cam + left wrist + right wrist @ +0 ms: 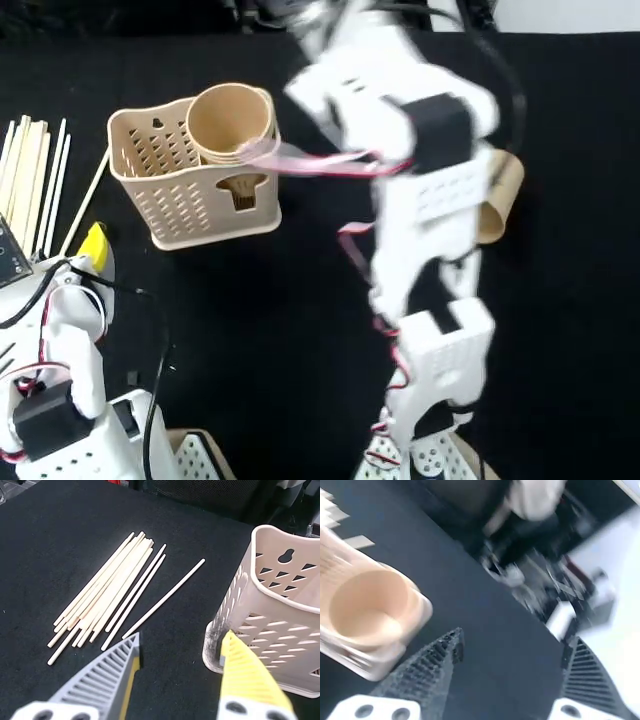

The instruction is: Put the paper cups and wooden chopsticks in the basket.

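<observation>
Stacked paper cups (230, 120) sit in the basket (190, 210) at 10 o'clock on the table (250, 330). A lying cup (505, 185) is at 3 o'clock, partly behind an arm. The chopsticks (102, 597) lie loose at 9 o'clock, near the basket. Left tool (180, 637): jaws apart, empty, near the stick ends. Right tool (516, 636): jaws apart, empty. Likely next: pinch the lying cup's rim lightly, since it crushes easily. Sticks roll, so grab the bundle mid-length.

basket (200, 205) beige, perforated; cups (228, 118) tan; chopsticks (105, 597) pale wood; table (280, 320) black
</observation>
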